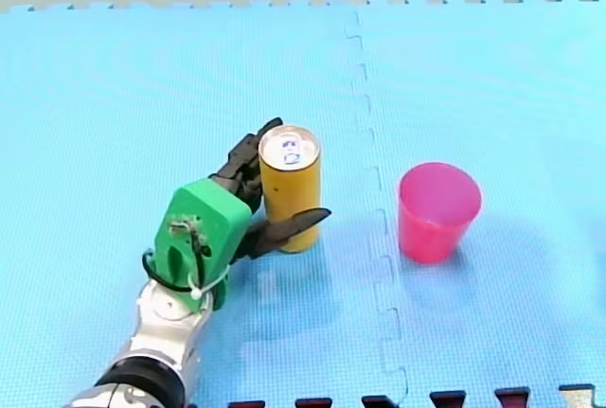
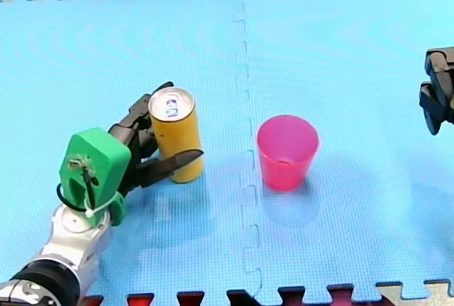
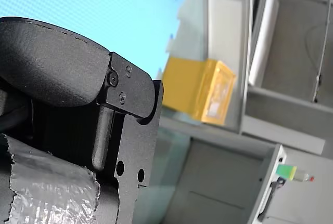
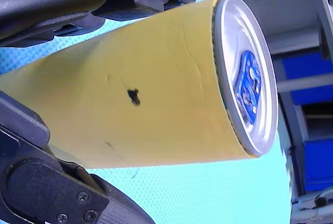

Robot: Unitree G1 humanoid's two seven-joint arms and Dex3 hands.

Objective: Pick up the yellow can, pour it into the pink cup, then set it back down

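left hand clasps the yellow can
the can stands upright on the blue mat, left of the pink cup; right hand at the mat's far right, its state unreadable.

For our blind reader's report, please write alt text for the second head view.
The left robot hand grips an upright yellow can on a blue foam mat. A pink cup stands apart to its right; the right robot hand is at the picture's right edge.
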